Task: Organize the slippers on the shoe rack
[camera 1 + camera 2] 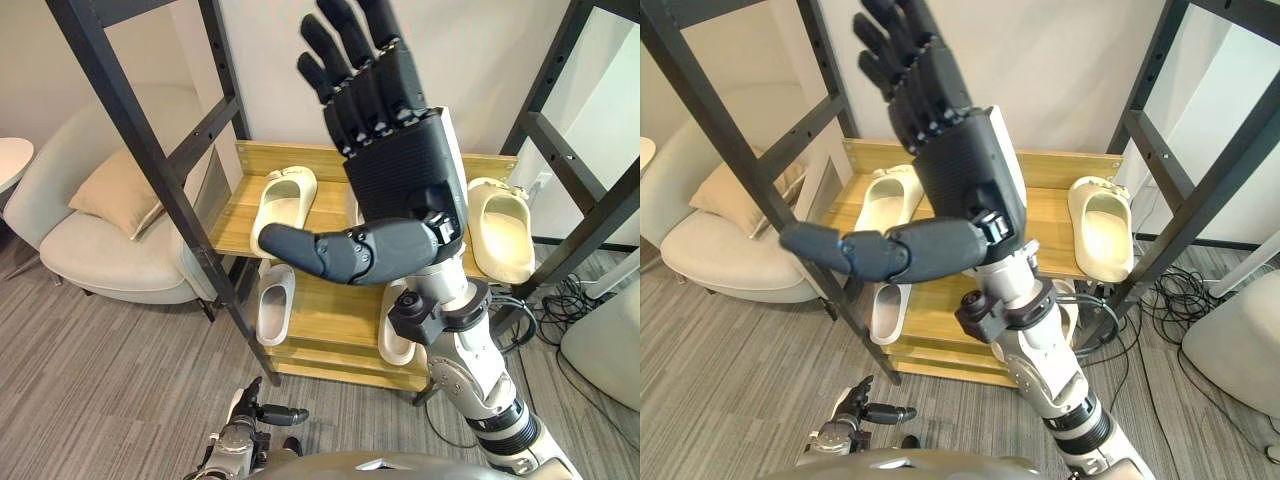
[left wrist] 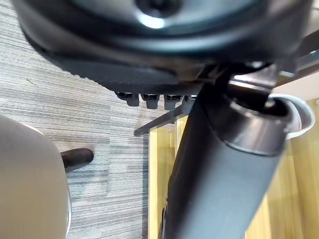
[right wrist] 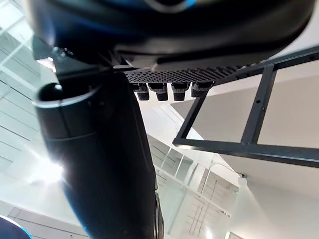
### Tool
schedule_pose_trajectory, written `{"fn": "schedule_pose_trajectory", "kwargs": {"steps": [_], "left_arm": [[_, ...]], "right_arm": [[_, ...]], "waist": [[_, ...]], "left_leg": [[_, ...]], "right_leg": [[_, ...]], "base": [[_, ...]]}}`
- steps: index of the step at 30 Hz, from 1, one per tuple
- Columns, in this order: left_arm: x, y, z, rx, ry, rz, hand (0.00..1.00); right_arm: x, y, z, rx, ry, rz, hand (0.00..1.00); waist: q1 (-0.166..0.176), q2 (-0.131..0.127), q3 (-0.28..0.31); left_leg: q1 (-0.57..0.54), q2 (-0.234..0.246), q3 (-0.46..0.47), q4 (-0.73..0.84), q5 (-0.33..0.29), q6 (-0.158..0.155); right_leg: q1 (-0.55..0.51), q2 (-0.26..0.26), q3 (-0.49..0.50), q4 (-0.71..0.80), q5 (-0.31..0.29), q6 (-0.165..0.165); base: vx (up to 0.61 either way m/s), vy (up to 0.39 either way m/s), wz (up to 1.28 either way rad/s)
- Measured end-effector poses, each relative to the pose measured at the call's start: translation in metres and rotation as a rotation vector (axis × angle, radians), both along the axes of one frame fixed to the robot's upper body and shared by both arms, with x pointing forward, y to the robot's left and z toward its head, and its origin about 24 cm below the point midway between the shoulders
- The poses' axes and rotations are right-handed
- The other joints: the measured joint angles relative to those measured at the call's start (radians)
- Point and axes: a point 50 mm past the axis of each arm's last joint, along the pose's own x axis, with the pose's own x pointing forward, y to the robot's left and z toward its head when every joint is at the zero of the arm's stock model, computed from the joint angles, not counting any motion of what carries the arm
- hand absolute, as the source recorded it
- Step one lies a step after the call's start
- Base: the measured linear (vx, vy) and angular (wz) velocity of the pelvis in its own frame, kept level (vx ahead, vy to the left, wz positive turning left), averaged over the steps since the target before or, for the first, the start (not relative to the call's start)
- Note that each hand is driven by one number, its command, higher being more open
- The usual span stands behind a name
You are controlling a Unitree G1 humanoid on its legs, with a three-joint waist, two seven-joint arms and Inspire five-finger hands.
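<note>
Two-tier shoe rack of light wooden shelves in a black metal frame (image 1: 300,158); stands on a grey ribbed carpet floor (image 1: 100,390). Upper shelf (image 1: 238,215) bears a cream moulded foam slipper (image 1: 283,205) at the left and a matching cream slipper (image 1: 500,230) at the right end, well apart. Lower shelf (image 1: 335,310) bears a pale grey-white slipper (image 1: 275,303) at the left and another pale slipper (image 1: 396,338) toward the right, partly hidden.

lower slipper (image 1: 393,350) partly behind right hand (image 1: 405,170)
</note>
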Motion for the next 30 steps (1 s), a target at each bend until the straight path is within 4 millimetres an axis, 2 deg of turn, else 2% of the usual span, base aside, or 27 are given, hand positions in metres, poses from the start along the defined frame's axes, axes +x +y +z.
{"fn": "schedule_pose_trajectory", "kwargs": {"steps": [3, 5, 9, 15, 23, 30], "left_arm": [[0.000, -0.001, 0.000, -0.014, -0.001, -0.012, 1.00], [-0.004, -0.001, -0.001, -0.016, 0.010, -0.011, 1.00], [-0.004, -0.003, -0.001, -0.026, 0.012, -0.014, 1.00], [-0.004, -0.004, -0.001, -0.040, 0.013, -0.023, 1.00], [-0.003, -0.003, -0.001, -0.051, 0.007, -0.038, 1.00], [-0.001, -0.001, 0.000, -0.053, 0.002, -0.048, 1.00]], "right_arm": [[0.002, -0.040, 0.000, -0.145, -0.084, -0.433, 1.00], [0.003, -0.056, 0.003, -0.170, -0.106, -0.574, 1.00], [0.003, -0.066, 0.004, -0.222, -0.145, -0.690, 1.00], [0.005, -0.067, 0.001, -0.383, -0.201, -0.784, 1.00], [0.030, -0.083, -0.028, -0.600, -0.077, -0.875, 1.00], [0.044, -0.099, -0.048, -0.757, 0.011, -0.916, 1.00]], "waist": [[-0.003, 0.004, 0.002], [-0.033, 0.011, 0.002], [-0.034, 0.019, 0.000], [-0.034, 0.019, 0.000], [-0.033, 0.011, 0.004], [-0.025, -0.002, 0.013]], "left_leg": [[0.001, -0.003, 0.004, 0.000, 0.002, 0.003], [0.002, -0.001, 0.010, -0.001, 0.002, 0.003], [0.005, 0.007, 0.013, -0.001, 0.000, 0.000], [0.005, 0.014, 0.022, -0.001, -0.003, -0.004], [0.003, 0.014, 0.026, -0.002, -0.005, -0.004], [-0.013, 0.007, 0.009, -0.002, -0.006, -0.002]], "right_leg": [[0.000, -0.002, 0.005, -0.004, 0.005, 0.001], [-0.001, 0.000, 0.013, -0.010, 0.008, 0.000], [-0.001, 0.008, 0.023, -0.014, 0.010, -0.004], [-0.008, 0.013, 0.038, -0.017, 0.011, -0.007], [-0.014, 0.013, 0.045, -0.017, 0.012, -0.006], [-0.018, 0.011, 0.031, -0.026, 0.014, -0.003]], "base": [[-0.01, 0.007, -0.04], [-0.02, 0.007, -0.11], [-0.01, -0.014, -0.08], [0.00, -0.016, -0.08], [0.00, 0.001, -0.02], [0.00, 0.000, 0.05]]}}
